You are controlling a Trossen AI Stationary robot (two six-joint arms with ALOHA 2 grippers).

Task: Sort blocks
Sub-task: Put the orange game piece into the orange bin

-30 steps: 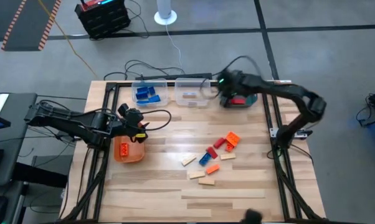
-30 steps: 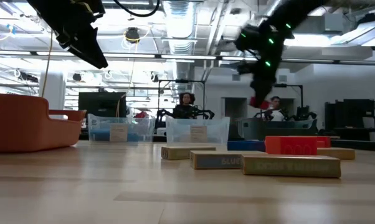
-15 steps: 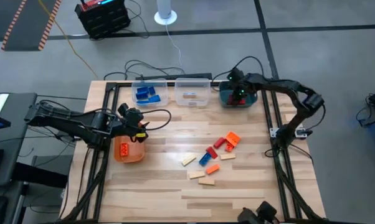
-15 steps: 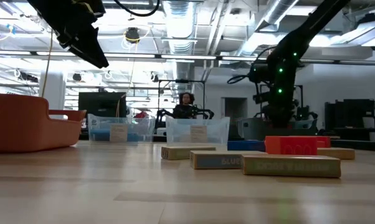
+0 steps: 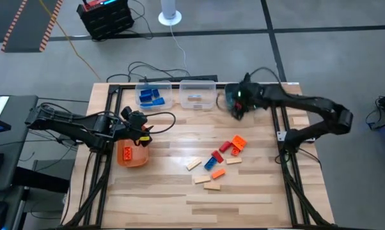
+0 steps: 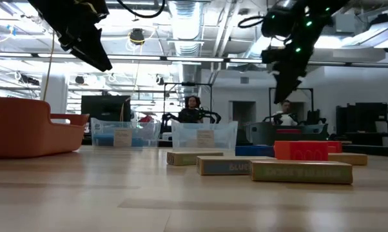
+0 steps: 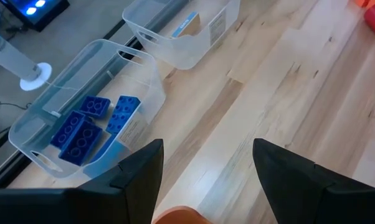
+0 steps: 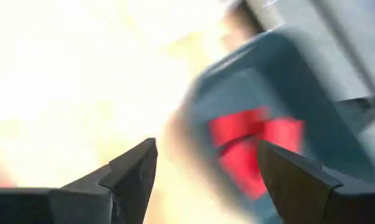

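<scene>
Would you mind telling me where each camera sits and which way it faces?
High view: overhead, straight down; both arms.
Low view: tabletop height, level across the blocks; arms overhead.
Left wrist view: on the left arm, looking past open left gripper at the blue-brick bin, also in the high view.
Right wrist view: past open right gripper at the teal bin.

Even, diffuse overhead light is seen in the high view, with a pale sheen on the desk (image 5: 180, 185) and only soft shadows. In the low view, bright ceiling strip lights (image 6: 187, 19) are seen behind the arms, which are rendered as dark silhouettes; the nearest desk surface is out of focus, and a faint reflection is carried by it. The left wrist view is sharp and evenly lit. The right wrist view is heavily smeared by motion blur: the wood is washed out to glare, and the teal bin (image 8: 312, 81) and the red blocks (image 8: 256, 143) are reduced to soft patches.
</scene>
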